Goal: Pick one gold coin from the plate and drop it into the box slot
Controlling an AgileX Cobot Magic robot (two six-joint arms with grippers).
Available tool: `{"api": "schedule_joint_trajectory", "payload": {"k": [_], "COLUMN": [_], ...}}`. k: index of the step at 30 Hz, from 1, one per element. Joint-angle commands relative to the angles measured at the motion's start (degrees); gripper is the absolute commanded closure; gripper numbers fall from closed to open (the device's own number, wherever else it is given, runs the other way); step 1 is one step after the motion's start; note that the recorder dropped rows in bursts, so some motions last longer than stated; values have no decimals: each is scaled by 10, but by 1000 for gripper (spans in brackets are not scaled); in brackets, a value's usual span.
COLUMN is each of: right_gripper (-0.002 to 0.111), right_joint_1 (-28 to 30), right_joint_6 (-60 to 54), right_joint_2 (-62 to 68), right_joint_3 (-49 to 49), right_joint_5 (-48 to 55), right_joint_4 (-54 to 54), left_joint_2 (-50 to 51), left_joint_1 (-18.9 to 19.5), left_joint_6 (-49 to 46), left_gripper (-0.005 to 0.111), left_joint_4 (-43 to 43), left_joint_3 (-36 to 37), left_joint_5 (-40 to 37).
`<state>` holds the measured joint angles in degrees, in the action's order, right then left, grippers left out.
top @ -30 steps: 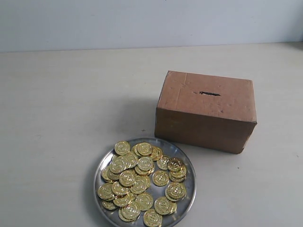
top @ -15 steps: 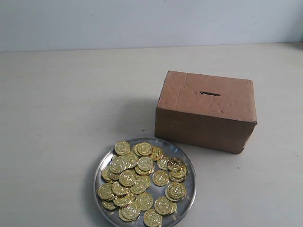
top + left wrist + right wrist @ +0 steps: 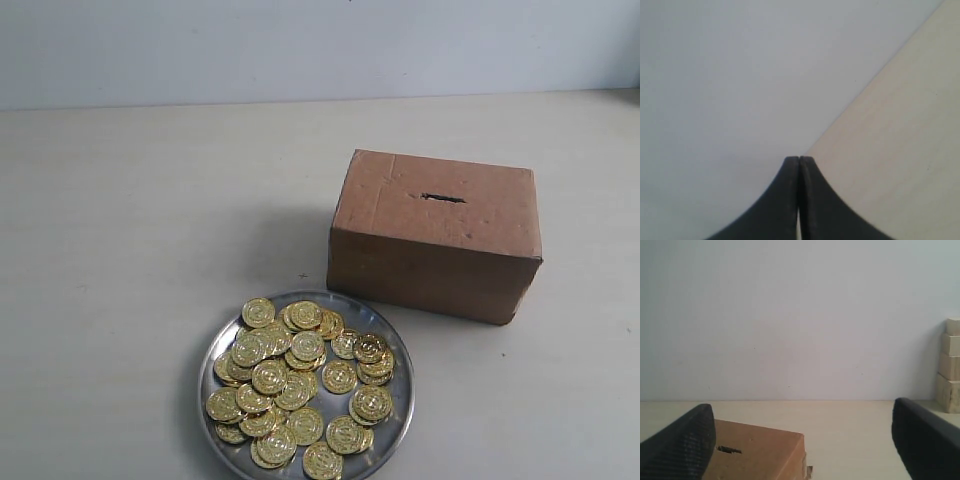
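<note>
A round silver plate (image 3: 222, 340) lies at the front of the table in the exterior view, heaped with several gold coins (image 3: 300, 385). Behind it to the right stands the reddish-brown cardboard box (image 3: 437, 233), its dark slot (image 3: 441, 197) in the top face. Neither gripper shows in the exterior view. My left gripper (image 3: 799, 159) is shut with nothing between its fingers, seen against the wall and bare table. My right gripper (image 3: 802, 427) stands wide open, with the box (image 3: 757, 452) and its slot (image 3: 729, 449) below it near one finger.
A stack of pale wooden blocks (image 3: 951, 365) stands by the wall at the edge of the right wrist view. The pale table (image 3: 150, 230) runs back to a light wall.
</note>
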<state>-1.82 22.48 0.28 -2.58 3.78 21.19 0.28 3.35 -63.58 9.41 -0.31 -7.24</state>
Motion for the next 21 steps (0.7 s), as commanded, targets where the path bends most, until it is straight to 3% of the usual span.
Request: {"api": "schedule_joint_trajectory", "payload": {"k": [1, 21], "right_gripper": [19, 19], "right_joint_1": [2, 2], "right_joint_6": [1, 1], "right_joint_2": [-3, -3], "right_joint_3": [7, 26], "right_joint_5": [-4, 38], "right_joint_4": [2, -1], "left_joint_2": [-3, -3], "left_joint_1": [1, 1], "left_joint_6": [6, 7], "left_gripper": [107, 107], "left_joint_4": [1, -17], "left_joint_3": [3, 3], "left_joint_5": [-14, -12]}}
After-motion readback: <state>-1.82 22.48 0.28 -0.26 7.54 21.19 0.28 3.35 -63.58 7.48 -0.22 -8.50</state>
